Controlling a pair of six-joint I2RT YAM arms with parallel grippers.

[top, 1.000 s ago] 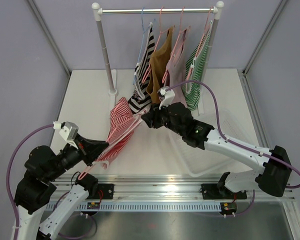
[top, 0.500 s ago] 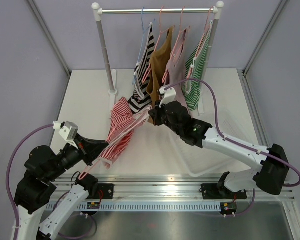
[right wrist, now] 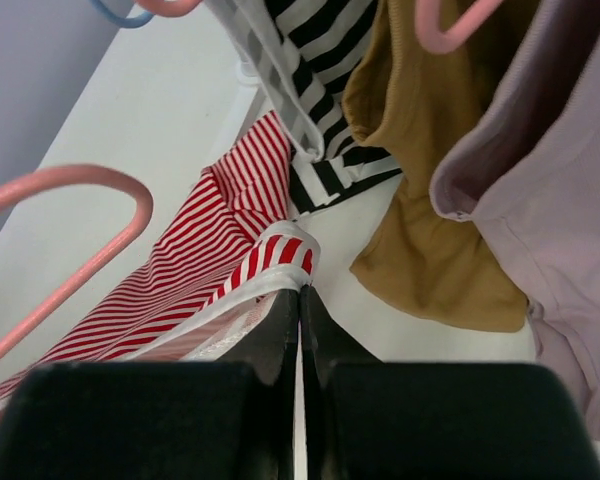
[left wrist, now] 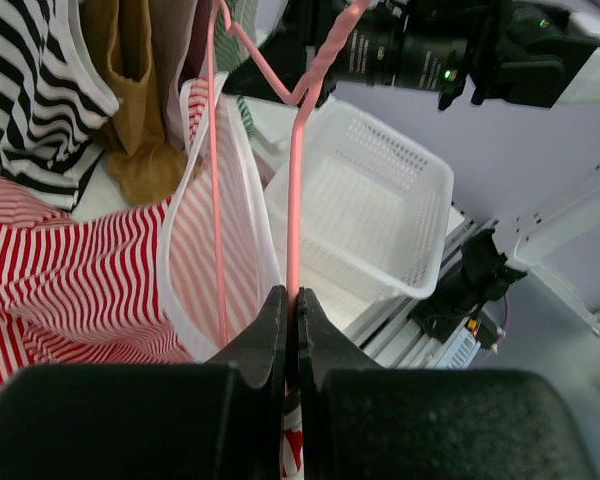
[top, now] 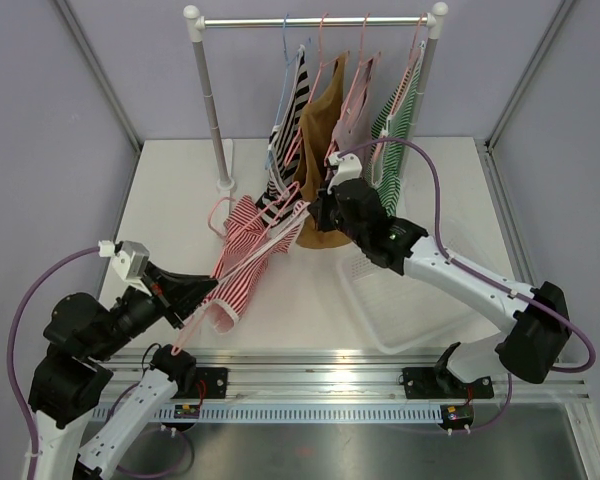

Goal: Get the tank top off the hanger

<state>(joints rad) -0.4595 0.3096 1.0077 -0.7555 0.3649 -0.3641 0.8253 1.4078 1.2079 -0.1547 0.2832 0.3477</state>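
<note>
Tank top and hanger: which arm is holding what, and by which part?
Left gripper: jaws shut on one wire arm of the pink hanger. Right gripper: jaws shut on the white-trimmed strap edge of the red-striped tank top.

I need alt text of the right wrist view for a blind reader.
The right gripper is shut on the white-trimmed edge of a red-striped tank top. A pink hanger curves at the left; a black-striped top, a brown top and a pale pink top hang behind.
</note>
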